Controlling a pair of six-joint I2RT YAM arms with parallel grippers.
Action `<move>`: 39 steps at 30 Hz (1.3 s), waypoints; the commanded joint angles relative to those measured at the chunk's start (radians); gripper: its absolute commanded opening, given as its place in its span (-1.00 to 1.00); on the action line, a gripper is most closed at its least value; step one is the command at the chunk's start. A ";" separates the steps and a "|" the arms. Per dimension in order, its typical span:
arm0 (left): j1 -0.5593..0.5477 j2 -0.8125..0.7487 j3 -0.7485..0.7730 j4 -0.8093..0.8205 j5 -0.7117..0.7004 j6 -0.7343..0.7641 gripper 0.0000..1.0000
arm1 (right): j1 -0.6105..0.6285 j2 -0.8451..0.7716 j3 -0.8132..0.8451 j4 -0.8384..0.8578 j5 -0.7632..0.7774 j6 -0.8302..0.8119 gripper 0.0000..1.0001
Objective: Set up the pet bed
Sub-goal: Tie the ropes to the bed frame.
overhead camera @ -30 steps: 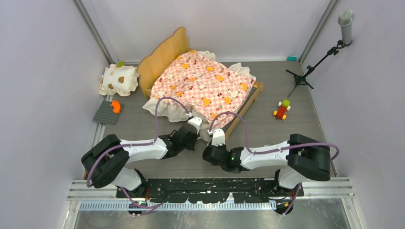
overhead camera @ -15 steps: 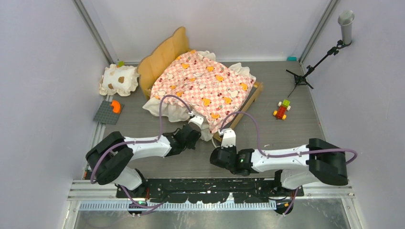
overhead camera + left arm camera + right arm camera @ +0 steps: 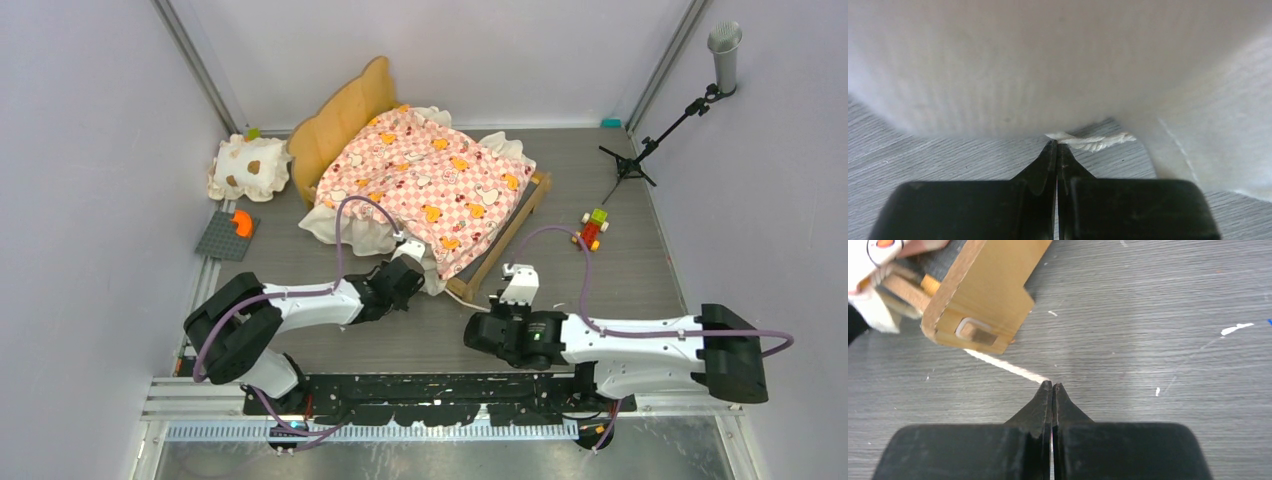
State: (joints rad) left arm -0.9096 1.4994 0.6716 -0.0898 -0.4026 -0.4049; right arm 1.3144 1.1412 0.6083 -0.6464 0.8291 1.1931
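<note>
Slack gone: my right gripper (image 3: 1052, 385), shut on the white cord (image 3: 1008, 367), has pulled toward 4 o'clock from the pet bed (image 3: 430, 175) (at 12 o'clock); my left gripper (image 3: 1057, 145), also shut, nips twisted cord (image 3: 1093, 141), so the tie is probably tightening.

The left arm (image 3: 300, 305) and the right arm (image 3: 640, 345) are built the same way: long links in smooth white shells, joined by bulky black housings with rounded corners. Along each arm runs a thin purple-grey cable (image 3: 340, 228), which stands off in a loose loop and ends at a small white block (image 3: 520, 285) behind the hand. On a black joint of the right arm a small green light (image 3: 538, 338) shines. The left hand (image 3: 1057, 145) and the right hand (image 3: 1052, 385) are matt black: a wide rectangular body and two flat fingers that narrow to thin pointed tips.
</note>
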 commanded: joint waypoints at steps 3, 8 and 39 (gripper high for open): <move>0.003 0.006 0.025 -0.107 -0.070 -0.045 -1.00 | 0.005 -0.151 -0.005 -0.268 0.178 0.255 -0.99; 0.011 0.024 0.045 -0.140 -0.100 -0.063 -1.00 | 0.005 -0.226 -0.004 -0.364 0.219 0.332 -0.99; 0.037 0.022 0.057 -0.087 0.018 -0.031 -1.00 | -0.037 -0.114 -0.237 0.709 -0.152 -0.781 0.57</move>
State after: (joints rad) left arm -0.8764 1.5200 0.7216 -0.1879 -0.4183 -0.4374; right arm 1.3106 0.9737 0.3225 -0.0654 0.7010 0.5789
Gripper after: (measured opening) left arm 0.007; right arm 0.786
